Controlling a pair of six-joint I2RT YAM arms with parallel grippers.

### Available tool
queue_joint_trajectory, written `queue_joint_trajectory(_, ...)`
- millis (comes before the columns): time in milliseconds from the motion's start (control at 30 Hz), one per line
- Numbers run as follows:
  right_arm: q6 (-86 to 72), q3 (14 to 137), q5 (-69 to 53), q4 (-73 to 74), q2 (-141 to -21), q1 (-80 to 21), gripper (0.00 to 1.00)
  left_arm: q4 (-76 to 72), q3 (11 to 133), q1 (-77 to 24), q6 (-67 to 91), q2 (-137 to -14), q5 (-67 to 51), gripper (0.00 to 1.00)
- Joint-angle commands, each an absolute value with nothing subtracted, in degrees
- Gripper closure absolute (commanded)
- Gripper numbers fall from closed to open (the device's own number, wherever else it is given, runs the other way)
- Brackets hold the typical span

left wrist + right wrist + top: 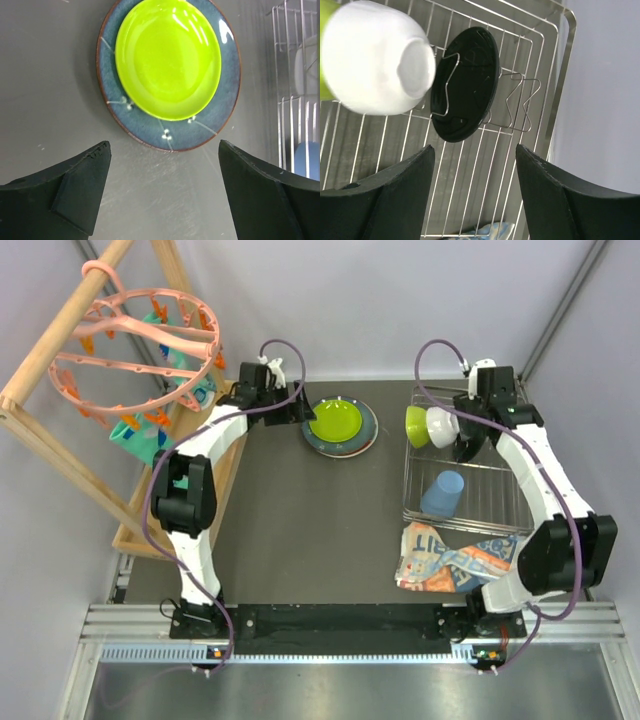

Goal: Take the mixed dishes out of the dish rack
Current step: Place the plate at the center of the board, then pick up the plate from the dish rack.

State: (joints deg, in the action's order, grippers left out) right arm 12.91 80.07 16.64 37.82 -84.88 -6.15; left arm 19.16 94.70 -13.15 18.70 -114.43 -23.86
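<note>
On the table left of the dish rack (pixel 512 502) lies a dark teal speckled plate (pixel 366 423) with a lime-green plate (pixel 336 421) on it; a pink rim (pixel 367 448) peeks out beneath. My left gripper (pixel 296 410) hovers open at the stack's left edge, nothing between its fingers; its wrist view shows the green plate (pixel 168 57) on the teal plate (pixel 222 112) just beyond the gripper (pixel 165 150). In the rack sit a lime-green piece (pixel 416 426), a white bowl (pixel 441 426) and a light blue cup (pixel 443 492). My right gripper (pixel 468 448) hangs open over the rack, right of the white bowl (pixel 377 65).
A black round disc (pixel 467 82) stands in the rack's wire holder (pixel 520 100), ahead of the right gripper (pixel 475 155). A printed orange-blue-white packet (pixel 455 560) lies at the rack's near end. A wooden frame with a pink clip ring (pixel 140 340) stands at the far left.
</note>
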Motion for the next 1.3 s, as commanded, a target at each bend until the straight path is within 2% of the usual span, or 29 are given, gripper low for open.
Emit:
queue_joint_trajectory(0,10.3,83.8,16.7,35.2,-87.0,-4.1,0.35,15.2,91.4,-12.8,13.9,-108.1,-21.9,0.08)
queue_joint_trajectory(700,10.2,88.5,19.5,32.2,-99.7,-1.4,0.49,14.4,87.6,-12.9,12.1,-105.3,-22.9,0.08)
queue_joint_trajectory(900,10.5,89.4,19.5,31.8,-102.0,-0.3,0.56,14.3,87.5,-12.9,11.8,-105.3,-23.0,0.08)
queue_joint_trajectory(1133,10.6,89.8,19.0,31.5,-103.1,-0.3,0.72,14.2,87.6,-12.9,12.2,-105.8,-23.6,0.09)
queue_joint_trajectory(1267,10.2,90.3,18.4,32.2,-103.0,-0.2,0.76,14.2,87.7,-12.9,12.5,-106.1,-24.1,0.09)
